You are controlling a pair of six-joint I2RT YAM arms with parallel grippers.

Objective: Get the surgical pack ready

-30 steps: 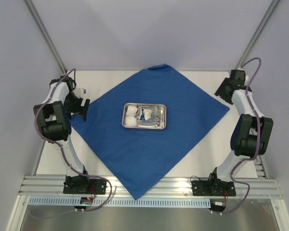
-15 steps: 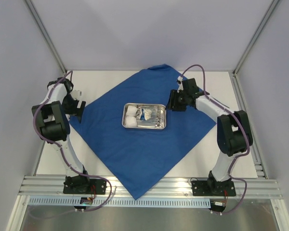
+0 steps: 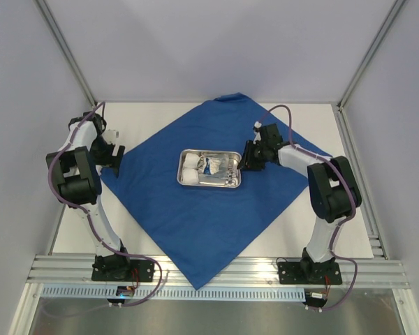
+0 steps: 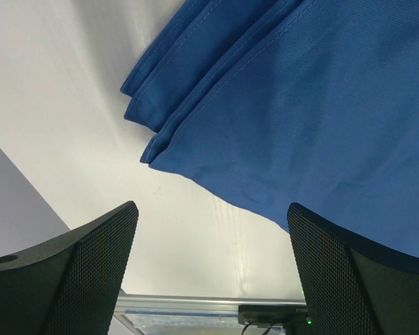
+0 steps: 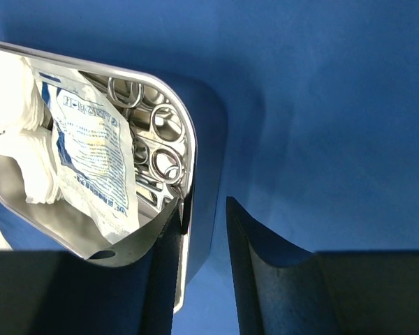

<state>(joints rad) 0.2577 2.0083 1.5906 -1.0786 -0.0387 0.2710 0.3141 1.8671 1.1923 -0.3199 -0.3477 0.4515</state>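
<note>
Tray rim straddled by the right gripper, at the middle of the spread drape.

One steel tray sat centred on one blue drape laid as a diamond on the table, its near corner overhanging the edge. The right gripper's fingers stood narrowly apart, one inside the tray's right rim and one outside, not yet pinching it. The left gripper was spread wide and empty above the drape's bunched left corner. The tray looked rigid and slick, probably best held by that thin rim and kept level so the loose contents did not slide. The drape was soft and limp, so a corner suited it. Inside lay what looked like two stacks of white gauze, one printed packet, and instruments showing four ring handles, their exact number unclear.
</note>
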